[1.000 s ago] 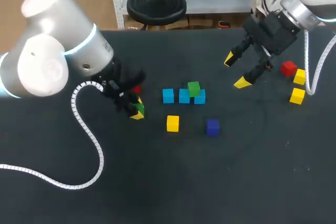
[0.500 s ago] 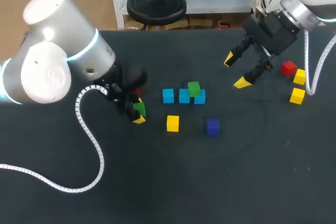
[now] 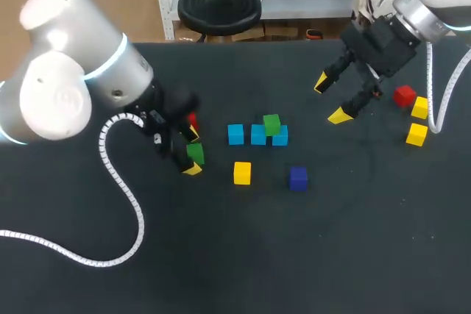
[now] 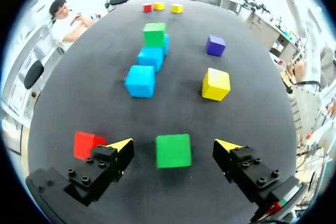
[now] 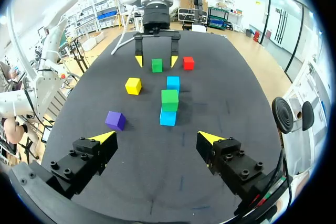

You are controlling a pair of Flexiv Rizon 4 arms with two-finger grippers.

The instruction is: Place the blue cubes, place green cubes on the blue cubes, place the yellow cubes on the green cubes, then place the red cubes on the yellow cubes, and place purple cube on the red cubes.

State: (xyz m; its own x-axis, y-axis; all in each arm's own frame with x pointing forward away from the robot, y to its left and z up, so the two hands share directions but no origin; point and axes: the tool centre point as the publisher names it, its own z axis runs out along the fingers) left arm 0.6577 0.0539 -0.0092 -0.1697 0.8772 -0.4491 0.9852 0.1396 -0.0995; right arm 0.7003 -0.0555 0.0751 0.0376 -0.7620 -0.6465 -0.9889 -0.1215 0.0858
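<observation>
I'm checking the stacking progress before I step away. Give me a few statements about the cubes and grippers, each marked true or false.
1. The left gripper is open, with a loose green cube between its fingers. True.
2. The right gripper holds a yellow cube. False: it is open and empty.
3. A second green cube sits on the blue cubes. True.
4. The purple cube sits on a red cube. False: it rests alone on the table.
</observation>
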